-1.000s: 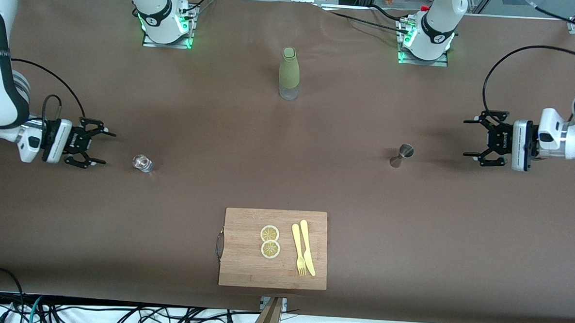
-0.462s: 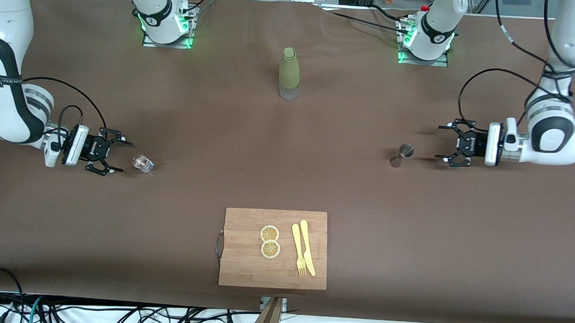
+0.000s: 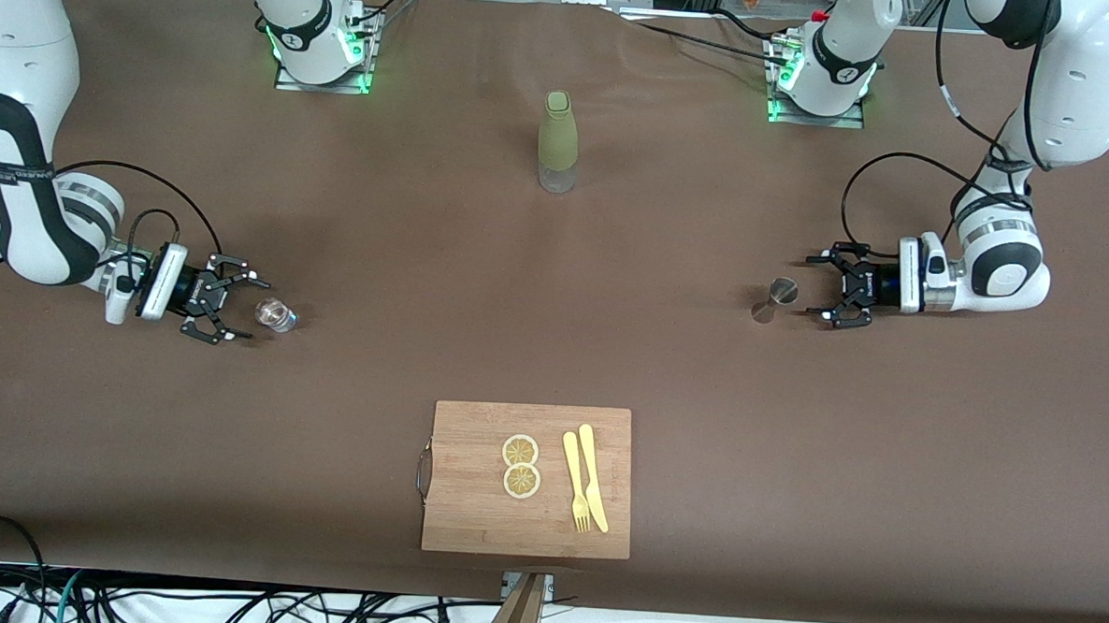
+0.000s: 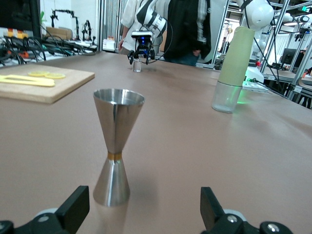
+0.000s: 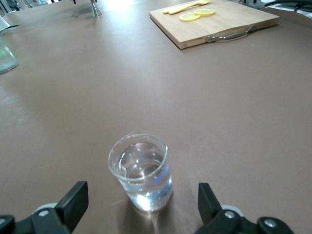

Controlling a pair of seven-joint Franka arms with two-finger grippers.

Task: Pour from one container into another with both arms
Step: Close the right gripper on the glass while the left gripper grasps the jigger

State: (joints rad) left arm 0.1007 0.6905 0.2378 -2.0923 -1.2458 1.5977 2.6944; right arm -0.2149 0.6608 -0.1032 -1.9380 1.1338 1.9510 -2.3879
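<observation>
Both grippers positioned by their containers, nothing grasped.
Left gripper (image 3: 819,289) was held spread beside jigger (image 3: 774,299); right gripper (image 3: 236,307) was held spread beside glass (image 3: 274,314).

A glass (image 3: 275,315) stands toward the right arm's end of the table (image 3: 378,276), just beside the right gripper (image 3: 239,308). A jigger (image 3: 775,299) stands toward the left arm's end, just beside the left gripper (image 3: 816,287). A bottle (image 3: 558,142) stands between the arm bases. Nearest the camera lies a cutting board (image 3: 472,495), with two lemon slices (image 3: 521,465), a fork (image 3: 575,481) and a knife (image 3: 593,477) on it.
</observation>
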